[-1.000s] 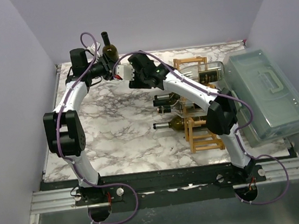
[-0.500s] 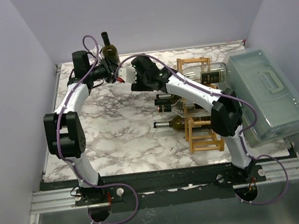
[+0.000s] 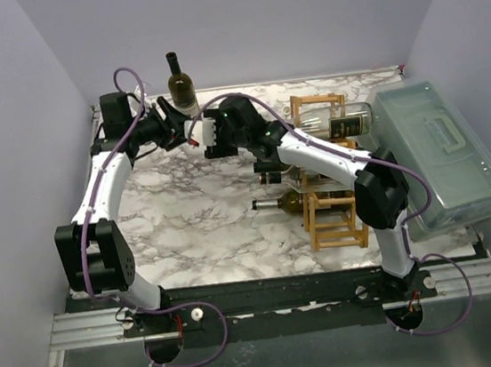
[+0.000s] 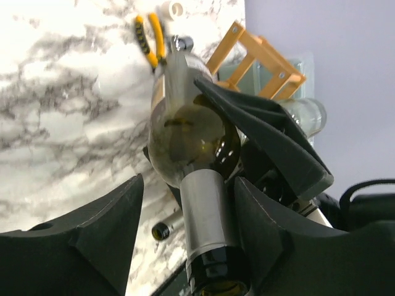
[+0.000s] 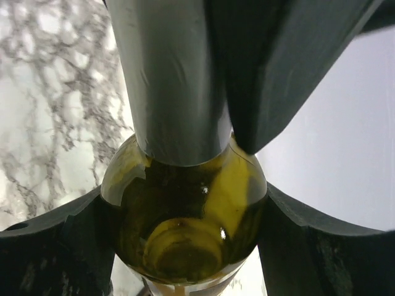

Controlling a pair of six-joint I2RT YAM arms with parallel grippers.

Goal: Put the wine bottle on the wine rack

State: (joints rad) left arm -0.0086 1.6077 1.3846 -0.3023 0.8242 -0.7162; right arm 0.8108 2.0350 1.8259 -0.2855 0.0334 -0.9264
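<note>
The wine bottle [image 3: 182, 87], dark green glass with a grey foil neck, is up off the table between my grippers. My right gripper [image 3: 201, 133] is shut on its body; in the right wrist view both fingers press the green glass [image 5: 185, 234] at the sides. My left gripper [image 3: 167, 124] is open just left of it. In the left wrist view the foil neck [image 4: 207, 216] lies between the spread fingers, with a clear gap on the left side. The wine rack [image 3: 330, 218], light wooden sticks, stands at the right [image 4: 259, 58].
The rack holds a clear bottle [image 3: 338, 122] on top and two dark bottles [image 3: 274, 164] [image 3: 279, 203] with necks pointing left. A translucent grey-green lidded box [image 3: 444, 155] sits at the far right. Purple walls close in the marble table [image 3: 195, 208].
My left gripper has opened off the bottle's neck and its arm has swung back to the left. The bottle stays in my right gripper, a little more upright.
</note>
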